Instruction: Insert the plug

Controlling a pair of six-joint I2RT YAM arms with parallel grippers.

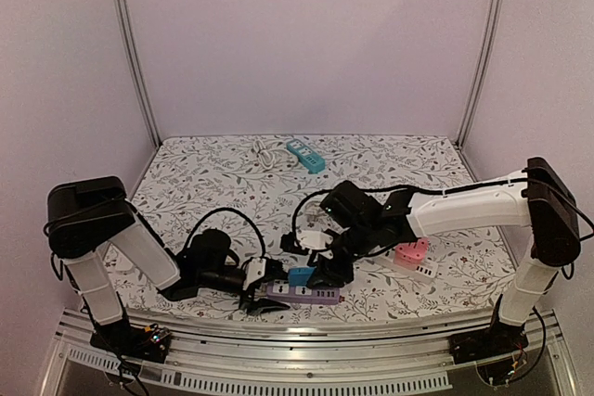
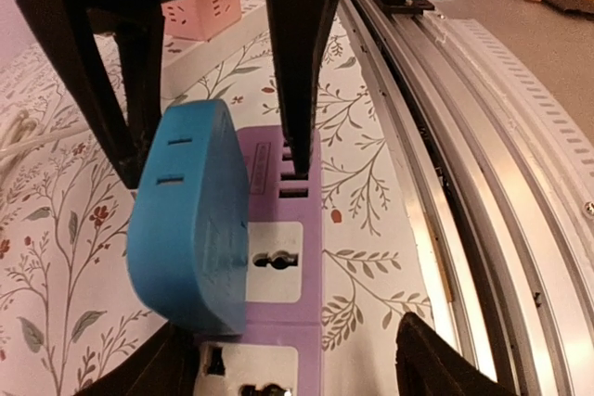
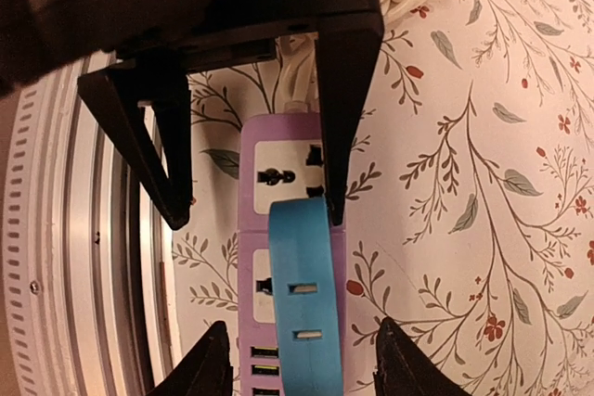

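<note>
Left wrist view showed the blue plug (image 2: 190,220) seated in the purple power strip (image 2: 278,271), near the table's front edge. The left gripper (image 2: 297,331) and right gripper (image 3: 302,336) both straddled it, fingers spread and gripping nothing. Insertion looked complete, so the next move probably called for both arms to lift straight clear without nudging the plug.

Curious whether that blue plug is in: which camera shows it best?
The left wrist view: the blue plug appears large and whole, standing on the purple power strip. The right wrist view crops the plug at the bottom edge; the top view shows a small blue patch.
</note>
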